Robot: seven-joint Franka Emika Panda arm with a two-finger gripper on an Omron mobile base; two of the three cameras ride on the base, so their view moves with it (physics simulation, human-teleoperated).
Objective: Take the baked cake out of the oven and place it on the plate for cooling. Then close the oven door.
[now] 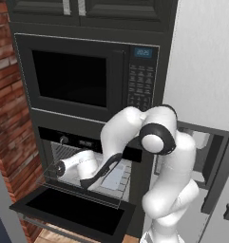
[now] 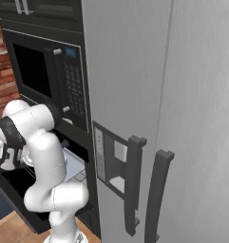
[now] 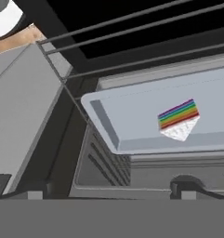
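Spread wide and holding nothing, the gripper faces into the oven over its dropped oven door, lined up toward the baked cake on the grey tray.

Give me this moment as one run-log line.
phase: reaching into oven | oven door: open, dropped down | gripper: open, empty | baked cake: on grey tray on rack, untouched

Even, flat rendered light, soft shadows, no glare, coarse and slightly blurry, light grey oven cavity
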